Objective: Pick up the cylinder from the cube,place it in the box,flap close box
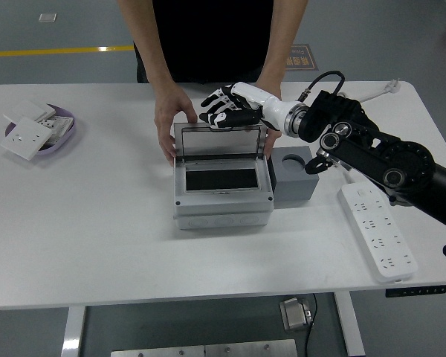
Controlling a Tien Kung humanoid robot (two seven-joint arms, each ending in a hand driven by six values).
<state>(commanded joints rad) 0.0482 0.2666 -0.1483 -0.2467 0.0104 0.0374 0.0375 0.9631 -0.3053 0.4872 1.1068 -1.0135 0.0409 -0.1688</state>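
Observation:
The grey box stands mid-table with its clear lid tilted up. Its inside is dark, and I cannot make out the cylinder there. Right of it, touching, is the grey cube, its round top hole empty. My right hand hovers at the lid's top edge from behind, fingers spread and holding nothing. A person across the table grips the lid's left side with one hand, and the other hand is at its right side.
A white power strip lies at the right, under my forearm. A purple dish with white switch plates sits at the far left. A white cable runs off the back right.

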